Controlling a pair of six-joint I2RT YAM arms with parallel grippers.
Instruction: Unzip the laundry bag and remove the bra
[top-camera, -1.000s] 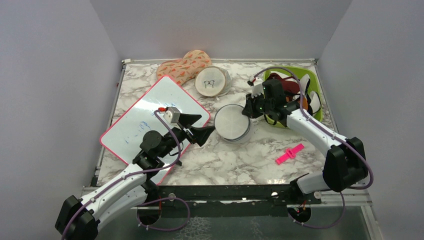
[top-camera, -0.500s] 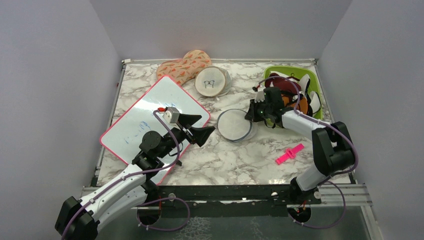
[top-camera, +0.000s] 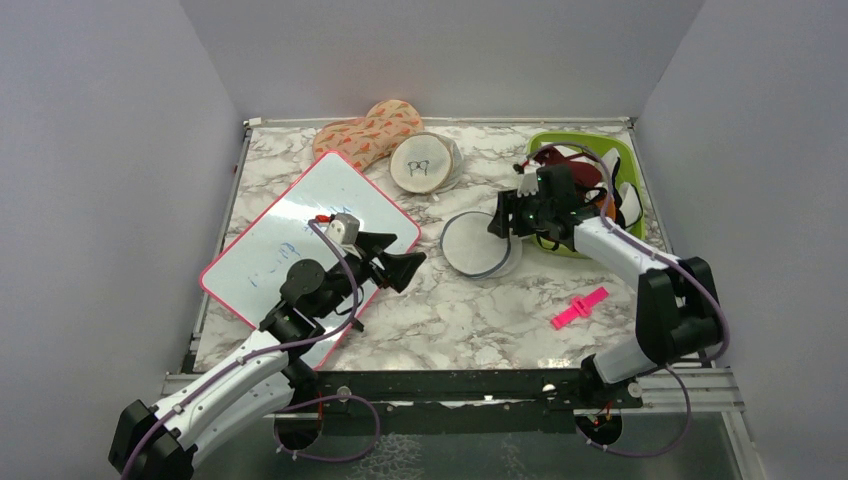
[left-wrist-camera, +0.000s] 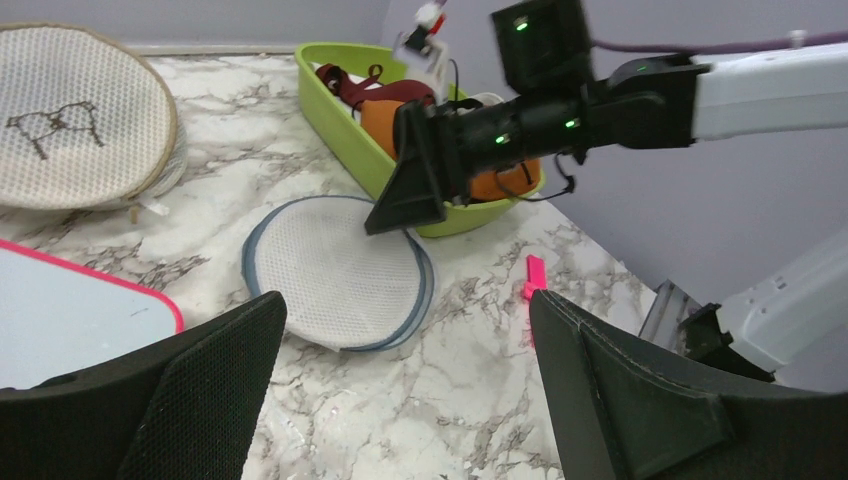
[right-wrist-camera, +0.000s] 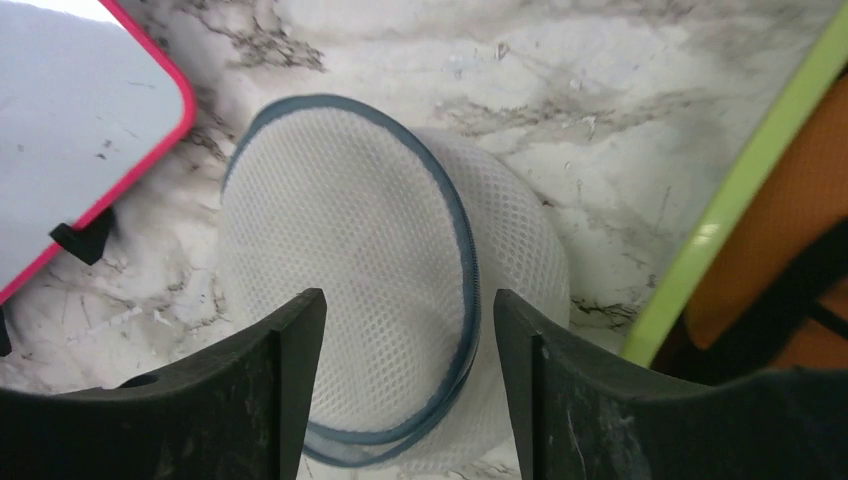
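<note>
Your worktop (top-camera: 460, 320) is holding everything. Your left arm is held high by the whiteboard (top-camera: 300, 235), the left tool (top-camera: 403, 256) spread wide apart. Your right arm is bending over the laundry bag (top-camera: 475, 243), the right tool (top-camera: 497, 225) spread apart, gripping nothing. The bra (right-wrist-camera: 790, 180) is lying in the green tray (top-camera: 590, 145).

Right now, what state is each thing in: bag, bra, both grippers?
laundry bag: flat on the table, ungripped; zip unclear.
bra: in the green bin, outside the bag.
left gripper: open, empty.
right gripper: open, empty, over the bag.
</note>
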